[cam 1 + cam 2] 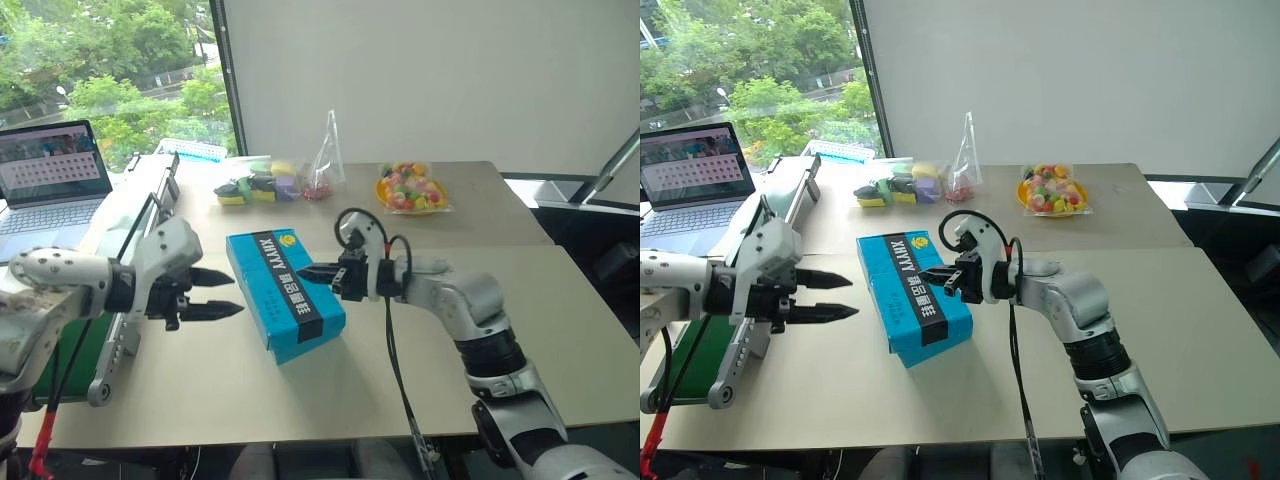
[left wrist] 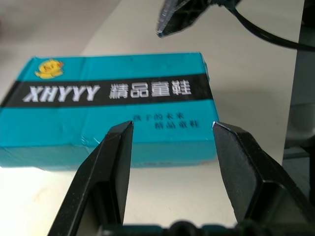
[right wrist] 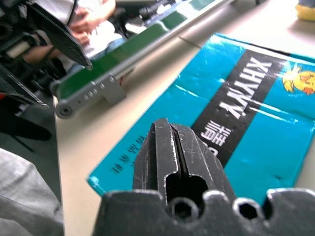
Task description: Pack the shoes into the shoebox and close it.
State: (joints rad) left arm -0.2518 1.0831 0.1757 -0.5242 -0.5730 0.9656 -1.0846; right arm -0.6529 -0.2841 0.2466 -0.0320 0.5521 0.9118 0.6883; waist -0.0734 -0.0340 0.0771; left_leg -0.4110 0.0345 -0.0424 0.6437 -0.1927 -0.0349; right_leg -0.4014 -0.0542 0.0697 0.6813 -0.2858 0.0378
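Left gripper (image 1: 222,293): hangs over the table (image 1: 560,330) just left of the box, jaws released with a clear gap between the two black fingers (image 2: 110,167), nothing between them; it points across toward the box's long left side
Shoebox (image 1: 283,290): lies flat on the table between the two grippers, blue with a black lettered band and a small yellow logo, lid down and flush as far as the head views show
Shoes: presumably inside the shut box, though that is a judgement
Box axis: long axis runs from the far-left end, where the logo sits, toward the near-right end, so it lies slantwise to the table's front edge; the lettered band follows the same line
Right gripper (image 1: 312,272): hovers above the middle of the lid, jaws clenched on nothing, fingertips pointing left across the box; whether they touch the lid I cannot tell
Step in hand: the closing step, judged nearly finished, with both arms standing off the box
Next move: likely a check that the lid sits fully down along its length, pressing with the clenched right fingers if any edge rides up, otherwise drawing both arms clear without nudging the box
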